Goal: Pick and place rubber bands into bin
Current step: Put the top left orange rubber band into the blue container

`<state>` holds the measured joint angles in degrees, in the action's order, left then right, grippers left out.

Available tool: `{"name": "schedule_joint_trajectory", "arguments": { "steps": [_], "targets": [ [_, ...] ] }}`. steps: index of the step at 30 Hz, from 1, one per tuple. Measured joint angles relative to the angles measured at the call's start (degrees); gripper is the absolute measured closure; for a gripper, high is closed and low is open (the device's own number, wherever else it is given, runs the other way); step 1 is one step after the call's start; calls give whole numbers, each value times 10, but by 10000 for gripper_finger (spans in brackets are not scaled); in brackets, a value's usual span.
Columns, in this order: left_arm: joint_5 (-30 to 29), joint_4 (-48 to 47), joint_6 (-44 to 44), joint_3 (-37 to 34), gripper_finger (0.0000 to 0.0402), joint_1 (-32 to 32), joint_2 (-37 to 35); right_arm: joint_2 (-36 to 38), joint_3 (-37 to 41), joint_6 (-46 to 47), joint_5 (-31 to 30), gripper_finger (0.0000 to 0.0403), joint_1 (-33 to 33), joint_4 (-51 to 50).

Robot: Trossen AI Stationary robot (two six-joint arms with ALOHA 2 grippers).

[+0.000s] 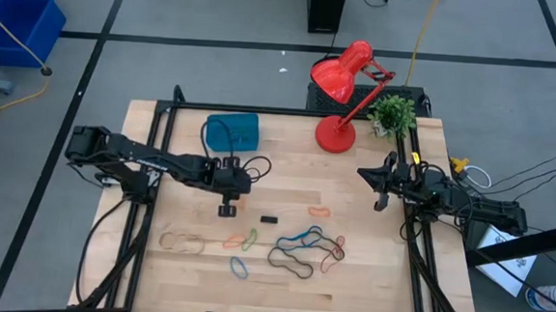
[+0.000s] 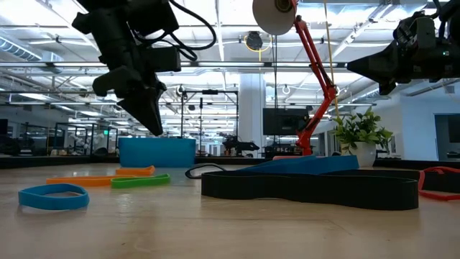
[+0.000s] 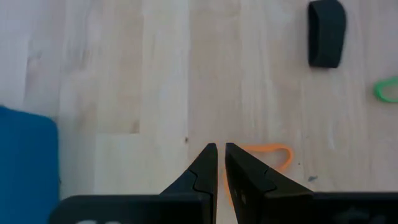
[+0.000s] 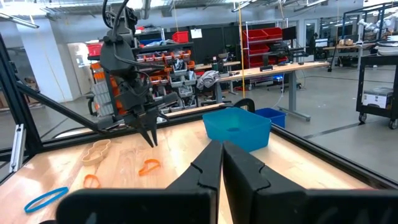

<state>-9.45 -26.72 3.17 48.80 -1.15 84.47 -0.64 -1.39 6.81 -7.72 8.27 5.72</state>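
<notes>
Rubber bands lie loose on the wooden table: tan (image 1: pixel 181 239), green (image 1: pixel 251 238), blue (image 1: pixel 240 267), a large black one (image 1: pixel 291 258) and an orange one (image 1: pixel 320 212). The teal bin (image 1: pixel 231 131) stands at the far left. My left gripper (image 1: pixel 226 209) points steeply down, just above the table and clear of it (image 2: pixel 154 128), on the bin's near side. Its fingers (image 3: pixel 221 148) are shut with nothing between them. An orange band (image 3: pixel 268 155) lies flat beside the tips, and a small black band (image 3: pixel 326 32) lies farther off. My right gripper (image 1: pixel 380 196) waits shut at the right edge.
A red desk lamp (image 1: pixel 345 92) and a small potted plant (image 1: pixel 393 113) stand at the far right of the table. Black frame rails run along both sides (image 1: pixel 149 216). Bare wood lies between the bin and the bands. A bright blue crate (image 1: pixel 20 26) sits on the floor.
</notes>
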Motion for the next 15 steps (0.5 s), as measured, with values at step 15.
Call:
{"name": "schedule_joint_trajectory", "arguments": {
  "steps": [15],
  "targets": [
    [4, 0, -23, 0, 264, 0, 0, 0, 0, 0, 0, 394, 0, 0]
  ]
}}
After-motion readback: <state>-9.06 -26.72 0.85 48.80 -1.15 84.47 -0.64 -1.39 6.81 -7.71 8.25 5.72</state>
